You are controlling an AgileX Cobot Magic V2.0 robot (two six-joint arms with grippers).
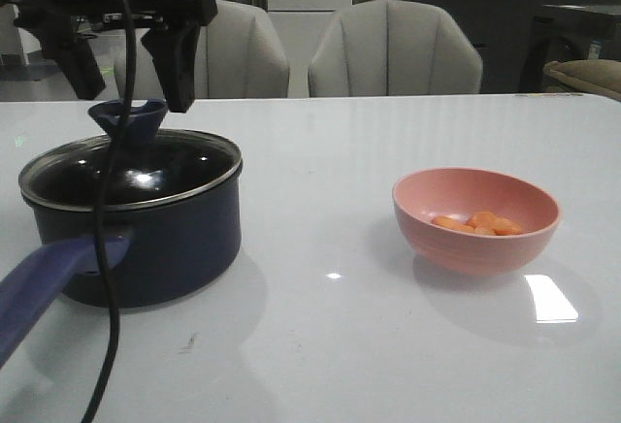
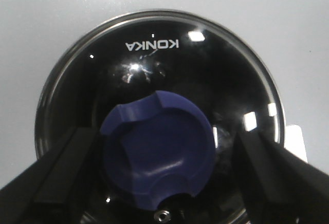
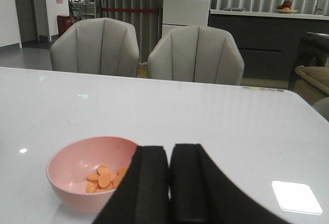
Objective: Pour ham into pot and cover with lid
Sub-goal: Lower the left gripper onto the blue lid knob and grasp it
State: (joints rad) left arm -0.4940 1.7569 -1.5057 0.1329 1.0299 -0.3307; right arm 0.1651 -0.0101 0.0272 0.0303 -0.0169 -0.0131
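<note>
The navy pot (image 1: pixel 165 239) stands at the left of the table, its purple-blue handle (image 1: pixel 39 292) pointing toward the front. The glass lid (image 1: pixel 131 176) sits on it, with its blue notched knob (image 1: pixel 128 117) on top. My left gripper (image 1: pixel 134 95) is open and hovers just above the knob, one finger on each side. In the left wrist view the lid (image 2: pixel 154 64) and knob (image 2: pixel 157 149) lie between the open fingers (image 2: pixel 56 178). The ham lies in the pink bowl (image 1: pixel 475 248) at the right. My right gripper (image 3: pixel 169 183) is shut and empty well above the table, back from the bowl (image 3: pixel 72 178) with its ham.
Two grey chairs (image 1: pixel 393 49) stand behind the table's far edge. A black cable (image 1: pixel 114 277) hangs from the left arm in front of the pot. Bare white table (image 1: pixel 320 248) lies between the pot and the bowl.
</note>
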